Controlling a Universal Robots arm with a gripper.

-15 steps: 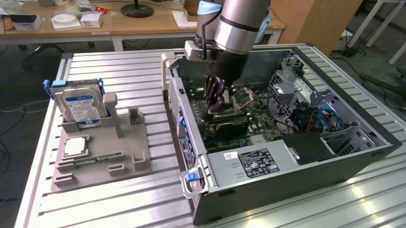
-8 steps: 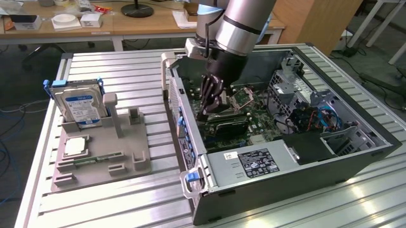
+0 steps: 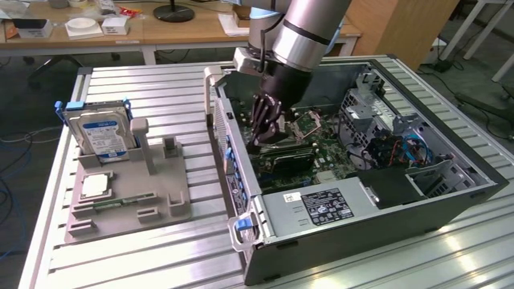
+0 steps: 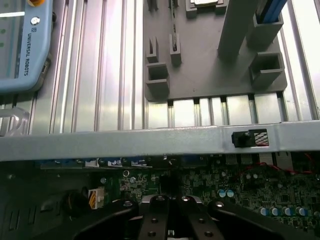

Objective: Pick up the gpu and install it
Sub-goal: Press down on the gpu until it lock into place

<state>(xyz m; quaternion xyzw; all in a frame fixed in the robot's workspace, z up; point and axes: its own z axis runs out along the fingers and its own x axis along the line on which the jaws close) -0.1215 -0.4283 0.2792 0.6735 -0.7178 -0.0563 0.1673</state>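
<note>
Closed black gripper [image 4: 171,227]: in the wrist view its linked fingers [image 4: 152,220] lie pressed together with no gap, low over the green motherboard [image 4: 260,187]. In the exterior view the gripper [image 3: 263,141] hangs inside the open case, clenched. Whether anything is clamped between the tips cannot be told.

The gpu [image 3: 283,159], a thin flat card with a dark black face, stands in the motherboard's slots, to the near right of the fingertips in the exterior view. Whether the tips touch it cannot be told.

Black metal computer case [image 3: 386,223], lying on its side with the cover off. It holds a grey power supply with a black label [image 3: 321,205] at the near end and blue and red cables [image 3: 401,150] toward the exterior view's right.

Grey moulded parts holder [image 3: 161,208], just beside the case on the exterior view's left. It carries a silver hard drive with a blue label [image 3: 100,135] standing upright, a square silvery processor chip [image 3: 95,185] and a narrow green memory stick [image 3: 122,202] standing on its long edge.

Ribbed aluminium table [image 3: 161,90], bearing the case and the holder. A light blue-grey control pendant [image 4: 25,45] rests on it.
</note>
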